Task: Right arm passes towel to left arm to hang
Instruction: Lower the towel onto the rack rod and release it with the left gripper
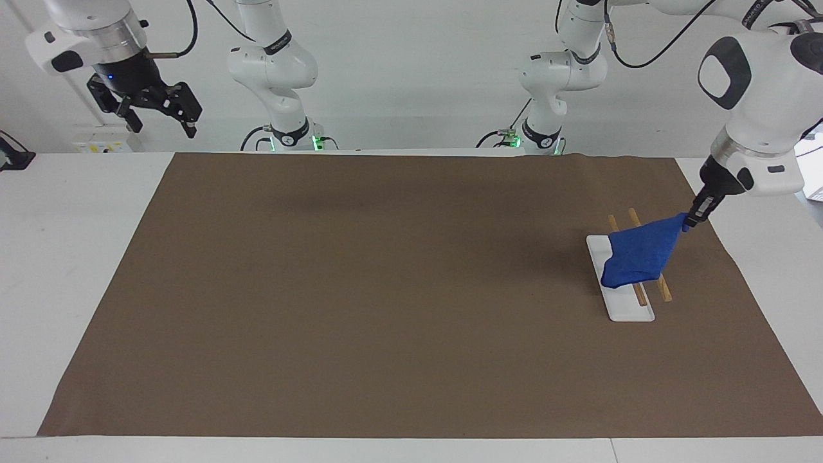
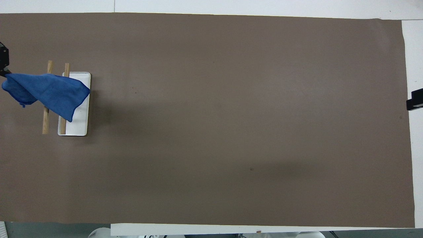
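Observation:
The blue towel (image 1: pixel 640 257) hangs by one corner from my left gripper (image 1: pixel 694 217), which is shut on it. The towel spreads across both wooden bars of the white-and-wood rack (image 1: pixel 629 308) at the left arm's end of the table. In the overhead view the towel (image 2: pixel 49 92) lies over the rack (image 2: pixel 77 127), and only the edge of the left gripper (image 2: pixel 4 62) shows. My right gripper (image 1: pixel 151 109) is open and empty, raised high over the right arm's end of the table. Only its tip (image 2: pixel 414 103) shows in the overhead view.
A large brown mat (image 1: pixel 386 289) covers most of the white table (image 1: pixel 77 257). The rack stands on the mat near its edge at the left arm's end.

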Controlling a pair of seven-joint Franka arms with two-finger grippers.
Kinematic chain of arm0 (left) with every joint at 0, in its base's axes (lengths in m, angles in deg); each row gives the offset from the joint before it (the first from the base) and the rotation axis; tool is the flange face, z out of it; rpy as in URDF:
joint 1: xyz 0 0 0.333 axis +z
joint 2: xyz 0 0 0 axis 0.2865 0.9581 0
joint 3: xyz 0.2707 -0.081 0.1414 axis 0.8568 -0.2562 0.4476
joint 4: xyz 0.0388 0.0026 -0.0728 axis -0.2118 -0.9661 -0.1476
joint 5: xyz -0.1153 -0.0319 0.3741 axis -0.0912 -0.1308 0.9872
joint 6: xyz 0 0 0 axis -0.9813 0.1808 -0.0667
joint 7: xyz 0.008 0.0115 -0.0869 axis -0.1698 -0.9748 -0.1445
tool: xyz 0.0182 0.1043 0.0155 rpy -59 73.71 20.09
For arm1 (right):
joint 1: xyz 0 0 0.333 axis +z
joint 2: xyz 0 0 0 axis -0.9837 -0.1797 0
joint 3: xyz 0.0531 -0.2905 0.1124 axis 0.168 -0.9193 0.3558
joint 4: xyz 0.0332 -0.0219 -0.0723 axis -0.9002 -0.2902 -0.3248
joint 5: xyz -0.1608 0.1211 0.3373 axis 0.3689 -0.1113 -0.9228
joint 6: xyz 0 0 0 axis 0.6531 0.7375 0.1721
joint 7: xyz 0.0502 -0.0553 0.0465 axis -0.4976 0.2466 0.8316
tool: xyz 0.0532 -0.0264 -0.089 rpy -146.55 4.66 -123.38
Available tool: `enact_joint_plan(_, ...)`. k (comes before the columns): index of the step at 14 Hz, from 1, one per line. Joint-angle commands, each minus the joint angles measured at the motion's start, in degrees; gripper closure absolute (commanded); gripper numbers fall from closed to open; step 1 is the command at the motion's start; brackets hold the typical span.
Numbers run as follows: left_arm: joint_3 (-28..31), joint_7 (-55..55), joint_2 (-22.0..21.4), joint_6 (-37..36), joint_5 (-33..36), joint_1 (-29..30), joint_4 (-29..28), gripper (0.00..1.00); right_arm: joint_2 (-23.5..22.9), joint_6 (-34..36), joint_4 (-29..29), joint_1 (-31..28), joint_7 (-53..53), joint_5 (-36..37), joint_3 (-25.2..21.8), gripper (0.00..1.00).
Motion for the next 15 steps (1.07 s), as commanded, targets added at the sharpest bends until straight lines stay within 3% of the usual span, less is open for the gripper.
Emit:
enact_joint_plan(1,-0.59,-2.44,-5.01,9.33,0.92,2.49,-9.84,1.0,1.18,-0.77,-1.74,-1.04,2.31,-0.54,1.75,0.0)
enact_joint_plan(6,-0.59,-8.84,-5.36,20.93,1.01,8.63,-16.96,1.0,0.66,-1.21,-1.47,-1.48,2.57,-0.54,2.37,0.0)
enact_joint_plan(12,-0.68,-9.3,-3.35,26.66,1.01,10.85,-17.24,1.0,1.36,0.03,-3.41,-1.48,3.8,-0.72,2.37,0.0)
enact_joint_plan(13,-0.68,-9.38,-3.34,26.93,1.01,10.85,-17.58,0.93,1.36,0.2,-3.41,-1.57,3.72,-0.72,2.37,0.0)
enact_joint_plan(14,-0.68,-9.47,-3.43,27.19,1.01,10.85,-17.85,0.61,1.54,0.29,-3.93,-1.92,3.98,-0.72,2.2,0.0)
enact_joint_plan(15,-0.68,-9.47,-3.43,27.28,1.01,10.5,-18.11,0.21,1.97,0.03,-4.72,-3.05,4.33,-0.72,2.19,0.0)
